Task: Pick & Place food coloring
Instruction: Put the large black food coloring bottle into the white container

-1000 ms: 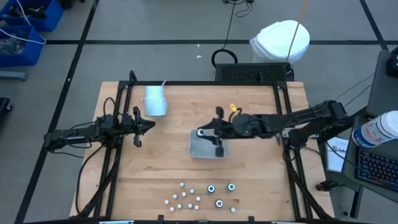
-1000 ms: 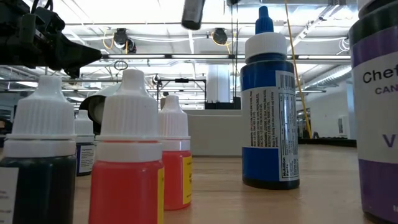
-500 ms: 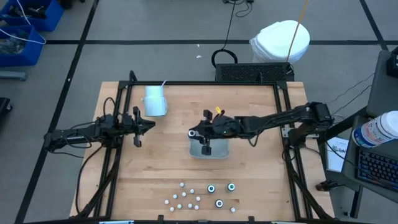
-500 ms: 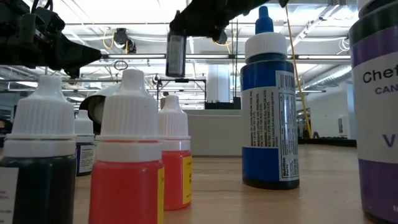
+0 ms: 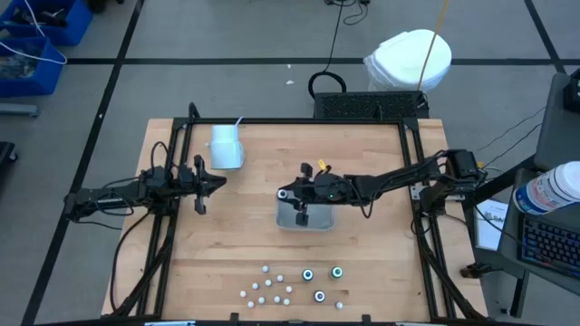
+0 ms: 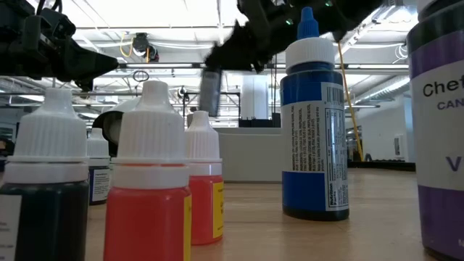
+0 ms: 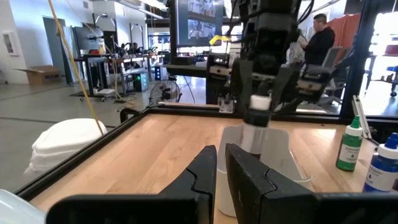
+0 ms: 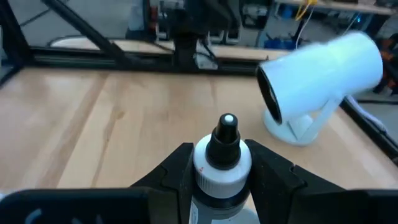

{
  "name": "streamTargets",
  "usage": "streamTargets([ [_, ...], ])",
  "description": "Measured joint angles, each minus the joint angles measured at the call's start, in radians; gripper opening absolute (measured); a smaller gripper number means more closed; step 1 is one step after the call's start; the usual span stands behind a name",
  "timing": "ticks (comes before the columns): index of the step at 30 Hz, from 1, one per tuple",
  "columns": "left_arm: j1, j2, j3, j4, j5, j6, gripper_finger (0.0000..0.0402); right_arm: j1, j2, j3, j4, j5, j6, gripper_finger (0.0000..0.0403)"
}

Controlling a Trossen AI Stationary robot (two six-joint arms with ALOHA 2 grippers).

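Gripping a food coloring bottle (image 8: 222, 163) between its fingers, the right gripper (image 5: 302, 205) hangs over the grey tray (image 5: 319, 221) at center surface; left gripper (image 5: 217, 183), fingers nearly together, waits at nine o'clock.

The right arm's two-finger gripper (image 5: 303, 201), clamped on a small dark-bodied food coloring bottle with a white collar and dark tip (image 8: 222, 163), has come down over the grey rectangular tray (image 5: 323, 220) and is still moving. The arm's elbow has folded back toward the table's right edge. In the low view the bottle (image 6: 210, 92) has come lower and hangs tilted, where before it was near the top edge.
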State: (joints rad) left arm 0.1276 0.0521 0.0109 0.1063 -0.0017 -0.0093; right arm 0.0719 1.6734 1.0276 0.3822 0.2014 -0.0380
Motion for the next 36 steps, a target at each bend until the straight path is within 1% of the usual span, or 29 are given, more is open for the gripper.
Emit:
streamTargets([
  [14, 0.000, 0.002, 0.000, 0.002, -0.008, 0.004, 0.0042, -0.003, 0.001, -0.012, -0.033, 0.011, 0.063, 0.0114],
  [30, 0.000, 0.002, 0.000, 0.002, -0.008, 0.006, 0.0042, -0.027, 0.115, -0.012, 0.014, 0.008, 0.106, 0.0113],
  [36, 0.000, 0.002, 0.000, 0.000, -0.008, 0.007, 0.0042, -0.026, 0.143, -0.012, 0.038, 0.034, 0.109, 0.0114],
])
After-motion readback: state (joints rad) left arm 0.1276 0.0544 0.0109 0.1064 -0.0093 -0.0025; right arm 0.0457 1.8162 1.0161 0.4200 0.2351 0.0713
